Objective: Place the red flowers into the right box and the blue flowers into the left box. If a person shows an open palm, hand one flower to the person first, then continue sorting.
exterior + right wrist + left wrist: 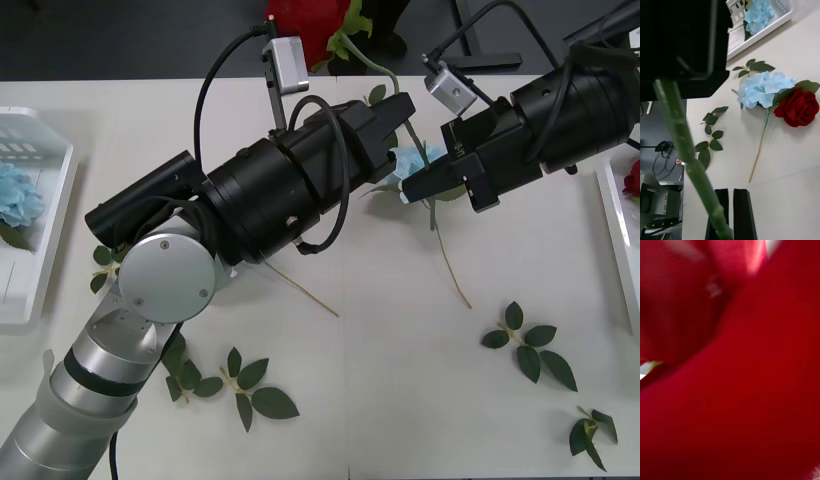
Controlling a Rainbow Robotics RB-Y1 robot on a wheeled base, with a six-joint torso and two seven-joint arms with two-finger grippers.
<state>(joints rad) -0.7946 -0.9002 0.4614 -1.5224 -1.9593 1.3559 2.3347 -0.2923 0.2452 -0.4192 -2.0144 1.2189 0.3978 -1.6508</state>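
Note:
My left gripper (402, 105) reaches over the table's middle, shut on the green stem of a red flower (300, 25) whose head fills the left wrist view (730, 390). That stem (688, 150) runs down across my right gripper (412, 188), whose black fingers (743, 210) are closing on it, nearly shut. A blue flower (762, 88) and a second red flower (797, 107) lie side by side on the table beyond it. The left box (55, 215) holds a blue flower (15, 195). The right box (615, 240) holds a red flower (632, 180). The person's open palm is out of view.
Loose green leaf sprigs lie on the white table at the front right (530, 345), the front left (245, 385) and the right corner (595, 430). The left arm's thick black forearm (270, 195) crosses the table's middle.

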